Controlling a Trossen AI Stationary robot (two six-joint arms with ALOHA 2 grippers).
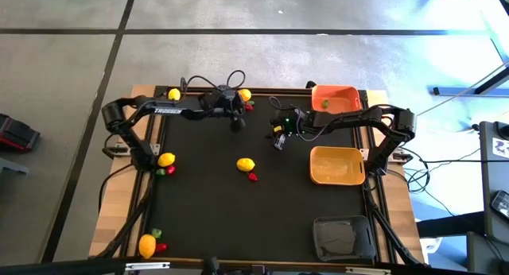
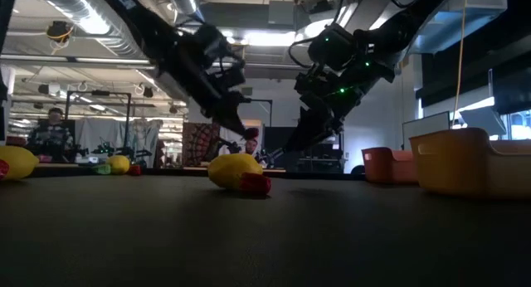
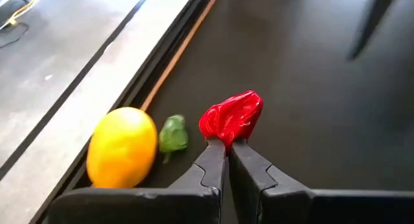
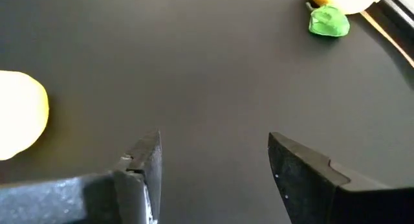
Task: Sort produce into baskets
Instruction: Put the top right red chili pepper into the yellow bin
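Observation:
My left gripper (image 3: pixel 228 145) is near the mat's far edge (image 1: pixel 246 108), shut on a small red piece (image 3: pixel 231 118). Just beyond it a yellow lemon (image 3: pixel 121 146) and a tiny green piece (image 3: pixel 173 134) lie on the mat by that edge. My right gripper (image 4: pixel 213 143) hangs open over bare mat right of centre (image 1: pixel 278 140), with nothing between its fingers. Another lemon (image 1: pixel 246 164) and a red piece (image 1: pixel 253 177) rest at the mat's centre. The orange basket (image 1: pixel 334 98), yellow-tan basket (image 1: pixel 337 165) and dark basket (image 1: pixel 343 237) line the right side. My left gripper pinches the red piece by its near lower edge (image 3: pixel 223 138), between the very tips of its two fingers. The fingers slant down from the table's left. Most of the piece sticks out past the fingertips, away from the lemon and the green piece.
A green piece (image 1: pixel 324 103) lies in the orange basket. More lemons with small red and green pieces sit at the far left (image 1: pixel 173 94), the left edge (image 1: pixel 165 159) and the near left corner (image 1: pixel 147 245). Bare mat lies between the centre lemon and the baskets.

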